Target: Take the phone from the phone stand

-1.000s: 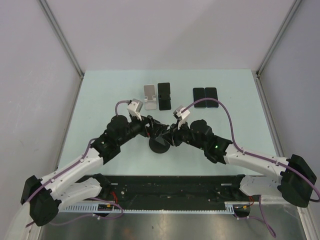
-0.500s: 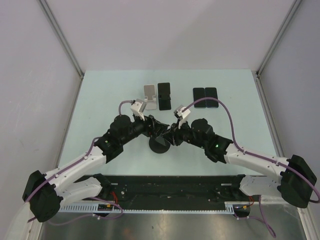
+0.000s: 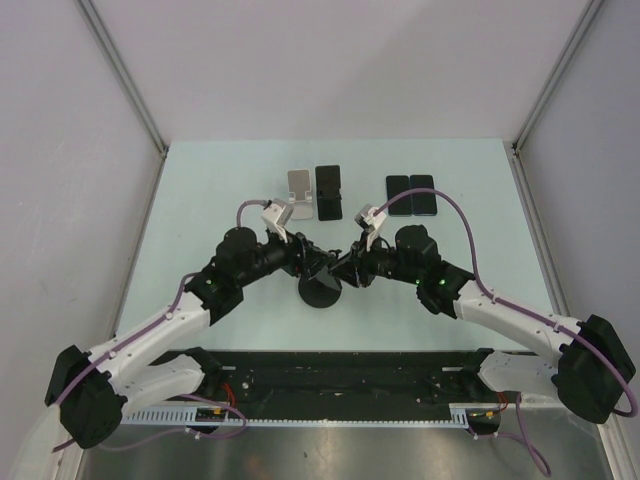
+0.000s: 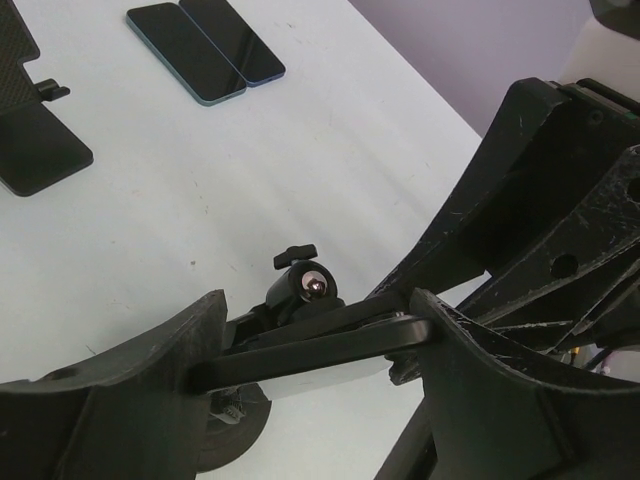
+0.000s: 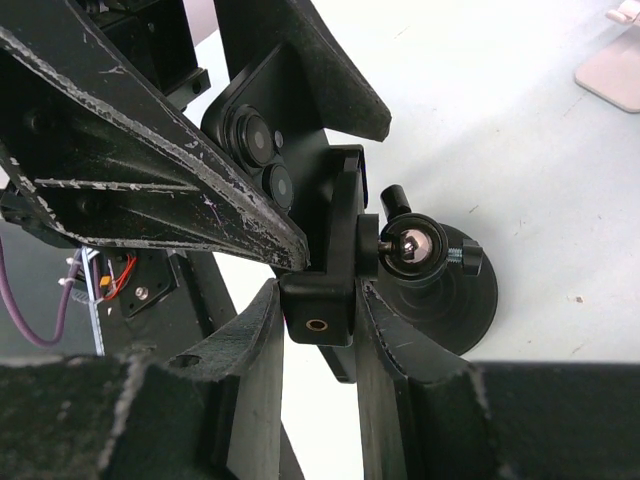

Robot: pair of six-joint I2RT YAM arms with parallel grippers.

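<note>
The phone sits clamped in the phone stand mid-table, toward the near edge. It spans edge to edge between the jaws of the left gripper, which are closed on it. The right gripper pinches the stand's clamp bracket just below the phone, so the phone probably has to come free away from the right jaws, with the left arm carrying it.
</note>
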